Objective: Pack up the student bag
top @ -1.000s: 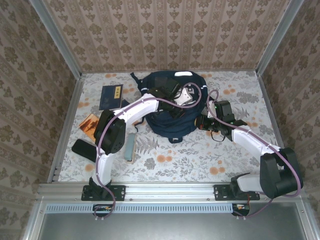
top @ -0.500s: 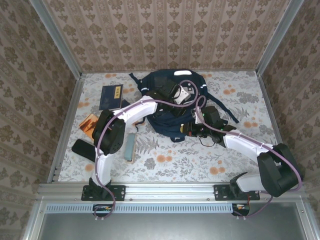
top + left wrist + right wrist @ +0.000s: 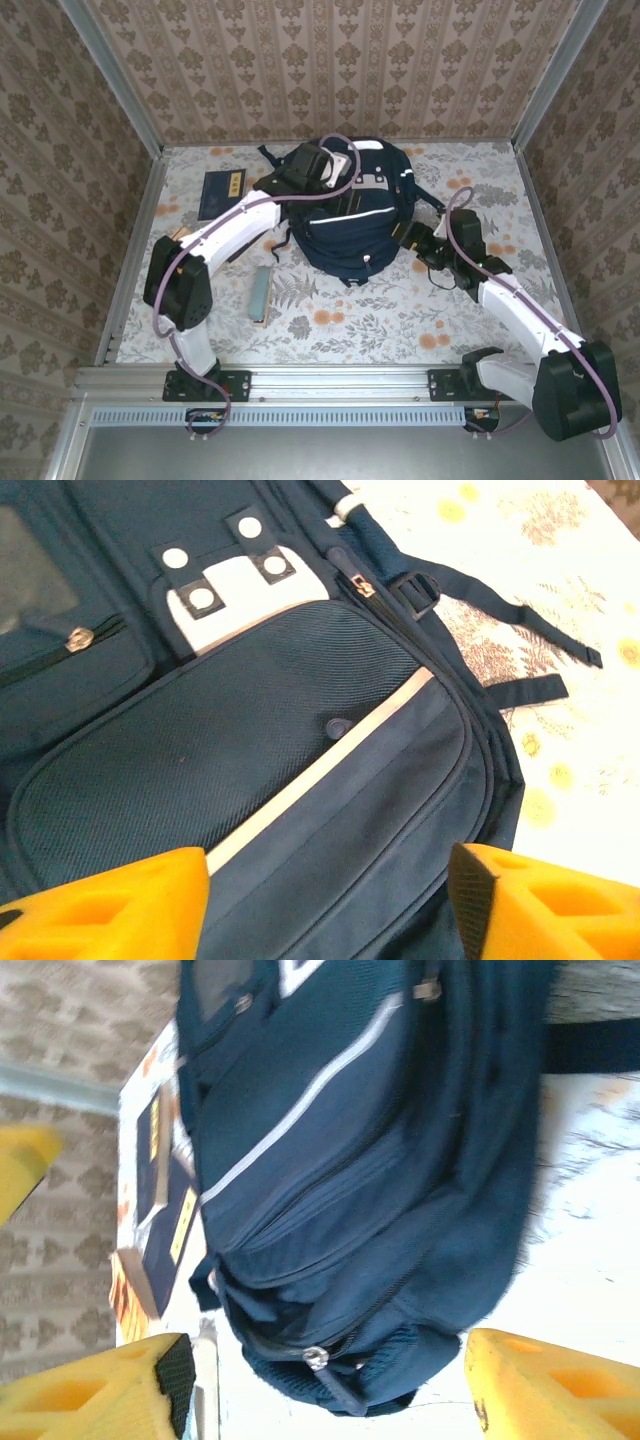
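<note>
The student bag lies in the middle of the table, navy blue with white stripes, front face up. My left gripper hovers over its back left part. In the left wrist view the left gripper stands open above the bag's front pocket, with nothing between its yellow fingers. My right gripper is beside the bag's right edge, apart from it. The right wrist view shows the right gripper open, facing the bag and a zipper pull at its near end.
A navy booklet lies at the back left, and an orange book sits partly under my left arm. A pale green flat case lies in front of the bag. Bag straps trail to the right. Walls close in three sides.
Both grippers have opened. The left arm swung toward the bag's back left and the right arm drew back to the right. The bag has settled front face up, flap down.
</note>
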You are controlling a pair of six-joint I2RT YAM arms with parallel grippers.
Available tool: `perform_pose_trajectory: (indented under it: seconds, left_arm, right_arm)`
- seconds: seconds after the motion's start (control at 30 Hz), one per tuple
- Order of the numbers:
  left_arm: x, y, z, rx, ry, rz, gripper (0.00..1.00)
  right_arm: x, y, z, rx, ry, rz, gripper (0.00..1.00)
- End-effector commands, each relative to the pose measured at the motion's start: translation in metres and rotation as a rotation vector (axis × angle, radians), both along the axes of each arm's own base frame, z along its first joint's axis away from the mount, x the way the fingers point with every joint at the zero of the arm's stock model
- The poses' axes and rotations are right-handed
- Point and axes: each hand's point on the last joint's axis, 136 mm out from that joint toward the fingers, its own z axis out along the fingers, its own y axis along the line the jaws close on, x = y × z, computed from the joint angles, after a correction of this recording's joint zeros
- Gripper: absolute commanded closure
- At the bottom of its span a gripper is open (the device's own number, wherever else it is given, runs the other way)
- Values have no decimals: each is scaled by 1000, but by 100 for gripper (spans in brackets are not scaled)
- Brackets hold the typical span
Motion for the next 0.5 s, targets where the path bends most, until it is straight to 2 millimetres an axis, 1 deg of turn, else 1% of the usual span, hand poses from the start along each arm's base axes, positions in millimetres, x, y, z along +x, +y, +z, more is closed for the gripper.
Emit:
perform_pose_trajectory:
  seconds: [0.0,0.07,0.13,0.17,0.23,0.3,0.33,0.4,0.47]
  left_arm:
    - [-11,26,5,-24,49,123,31]
    - [-21,33,5,-36,65,132,29]
    - [-32,42,4,-39,77,145,29]
    - [-36,46,3,-40,84,156,28]
    - [-44,52,1,-55,100,173,28]
    - [-50,56,-5,-68,127,191,27]
    - [-53,57,-8,-77,141,199,27]
    - [-56,60,-15,-89,175,236,27]
    - [-57,66,-23,-84,210,286,26]
  right_arm:
    - [-1,-9,-13,34,148,-102,25]
    - [5,-4,-15,62,170,-98,25]
    - [13,0,-20,80,192,-99,27]
    - [18,1,-21,84,195,-97,29]
    - [27,4,-28,80,212,-90,40]
    - [35,7,-32,67,229,-74,48]
    - [38,9,-44,55,267,-64,51]
    - [44,12,-52,57,287,-50,54]
    - [48,14,-63,52,314,-47,55]
